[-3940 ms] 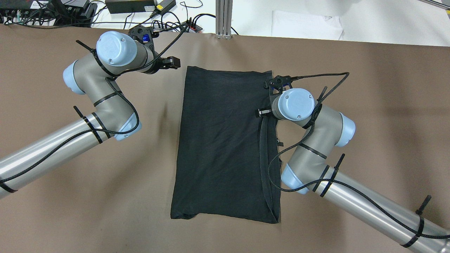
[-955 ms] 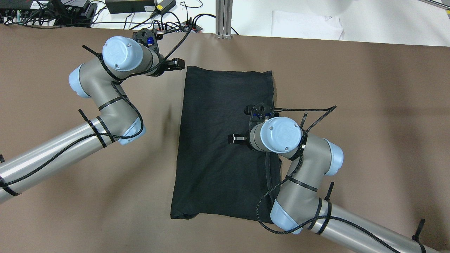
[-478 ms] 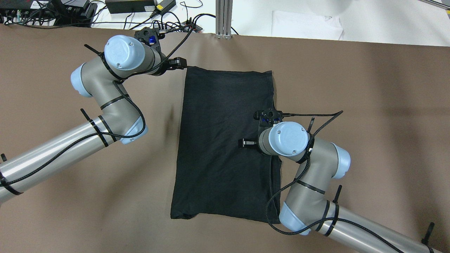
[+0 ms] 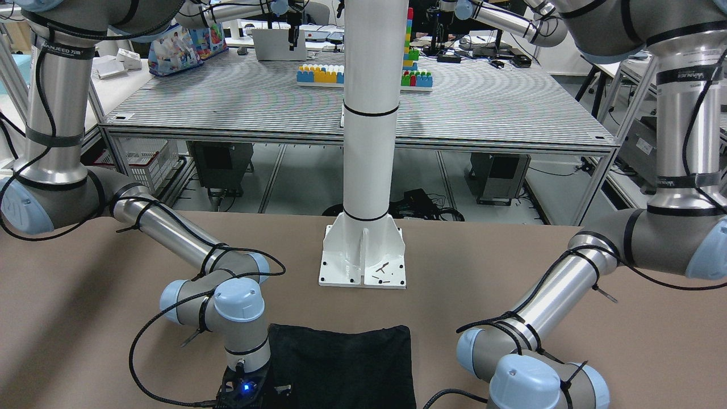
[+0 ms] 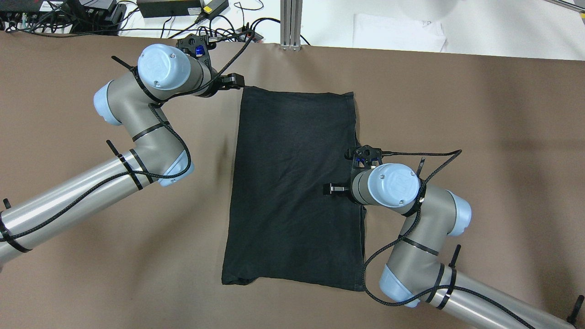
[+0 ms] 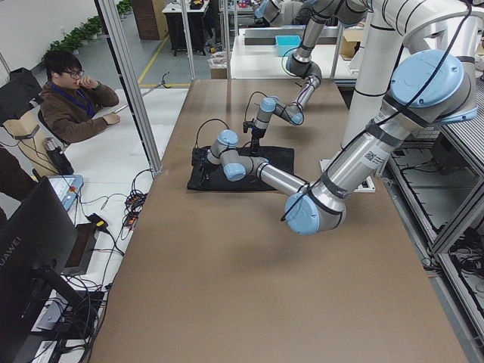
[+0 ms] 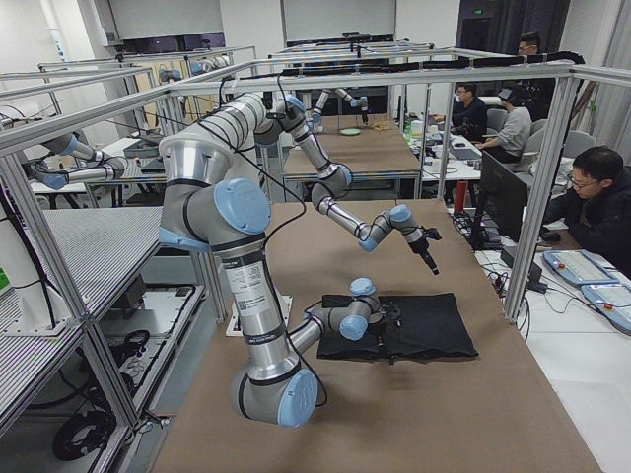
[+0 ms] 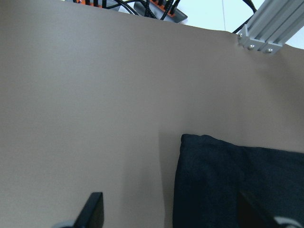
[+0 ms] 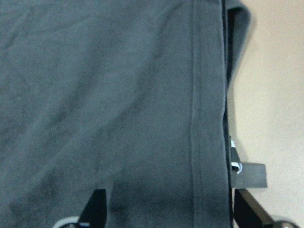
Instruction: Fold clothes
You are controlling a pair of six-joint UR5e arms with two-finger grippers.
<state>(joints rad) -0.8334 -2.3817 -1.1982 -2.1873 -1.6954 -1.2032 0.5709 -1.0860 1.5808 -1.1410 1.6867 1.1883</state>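
Beyond counter [image 5: 457, 114] far edge: cable tangle [image 5: 219, 32], aluminium post [image 5: 290, 23], white sheet [image 5: 397, 32]. White pole [image 4: 369, 113] on base plate [image 4: 363, 261] at robot side, apart from clothes [image 5: 295, 183]. Right arm's wrist joint [image 5: 393, 185] hides part of clothes' right edge from overhead. Left claw [image 5: 235, 81] at far left corner, jaws wide apart, gripping nothing. Right claw [image 9: 171, 209] over right hem, jaws likewise spread, empty. Clothes flat mid-counter: black, matte, rectangular, faint creases, stitched hem; lower layer and grey tag [image 9: 249, 175] peek out at right edge.
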